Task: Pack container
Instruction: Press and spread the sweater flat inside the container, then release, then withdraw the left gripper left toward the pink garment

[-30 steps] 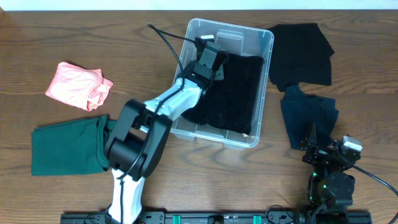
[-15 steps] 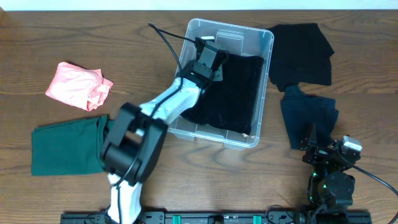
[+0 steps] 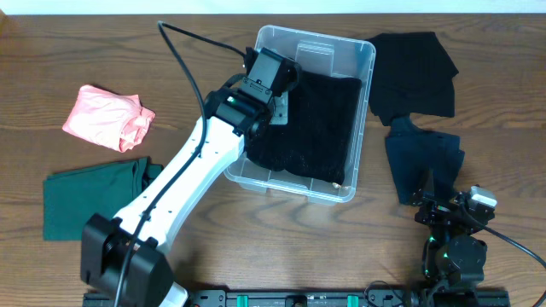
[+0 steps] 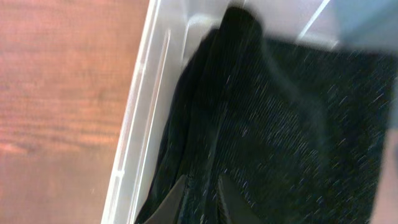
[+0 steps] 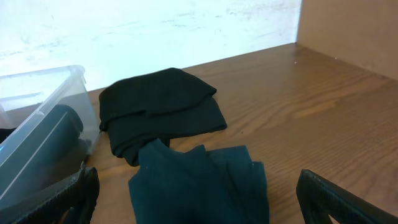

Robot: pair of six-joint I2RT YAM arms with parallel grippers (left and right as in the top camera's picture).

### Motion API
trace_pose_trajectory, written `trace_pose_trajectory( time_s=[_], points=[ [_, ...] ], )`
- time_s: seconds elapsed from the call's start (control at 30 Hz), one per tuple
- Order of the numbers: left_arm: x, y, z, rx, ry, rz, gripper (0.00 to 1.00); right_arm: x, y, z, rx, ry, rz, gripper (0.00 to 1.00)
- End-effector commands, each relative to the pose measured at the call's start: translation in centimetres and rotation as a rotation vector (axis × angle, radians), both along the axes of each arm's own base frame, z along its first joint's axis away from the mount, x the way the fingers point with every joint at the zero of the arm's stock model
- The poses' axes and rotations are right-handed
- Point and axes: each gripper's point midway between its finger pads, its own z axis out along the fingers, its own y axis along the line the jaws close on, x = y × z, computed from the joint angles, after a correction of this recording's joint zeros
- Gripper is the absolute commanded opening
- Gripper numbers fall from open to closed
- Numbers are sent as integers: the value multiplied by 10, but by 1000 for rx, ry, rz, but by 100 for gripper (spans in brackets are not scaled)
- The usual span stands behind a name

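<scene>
- One clear container (image 3: 363, 53) sits on the desk (image 3: 281, 243), its left wall just left of the left hand's fingers.
- Black knit cloth (image 3: 320, 128) lies inside it, just below that hand's fingers (image 4: 176, 200), which are pressed almost together above the cloth.
- Right hand (image 5: 199, 200) is spread wide, low over the desk. A dark teal cloth (image 5: 211, 171) lies just ahead of it, with a black cloth (image 5: 161, 106) beyond.
- Pink cloth (image 3: 107, 118) and green cloth (image 3: 90, 205) lie well off to the left hand's left.
</scene>
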Motion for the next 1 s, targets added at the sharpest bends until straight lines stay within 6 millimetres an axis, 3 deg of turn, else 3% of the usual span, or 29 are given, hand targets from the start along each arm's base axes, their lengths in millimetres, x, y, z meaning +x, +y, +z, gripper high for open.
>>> trace_pose_trajectory(
  time_s=[0.0, 0.1, 0.27, 0.4, 0.83, 0.97],
  points=[
    [-10, -8, -16, -14, 79, -50, 15, 0, -1, -1, 10, -3, -6, 99],
    [-30, -14, -26, -60, 180, -68, 15, 0, -1, -1, 10, -3, -6, 99],
    [-53, 0, -38, -12, 289, -40, 15, 0, -1, -1, 10, -3, -6, 99],
    [-61, 5, -50, 24, 321, -72, 16, 0, -1, -1, 10, -3, -6, 99],
    [-70, 10, -131, 131, 509, -67, 15, 0, -1, -1, 10, -3, -6, 99],
    [-73, 12, -145, 151, 545, -63, 15, 0, -1, -1, 10, -3, -6, 99]
  ],
)
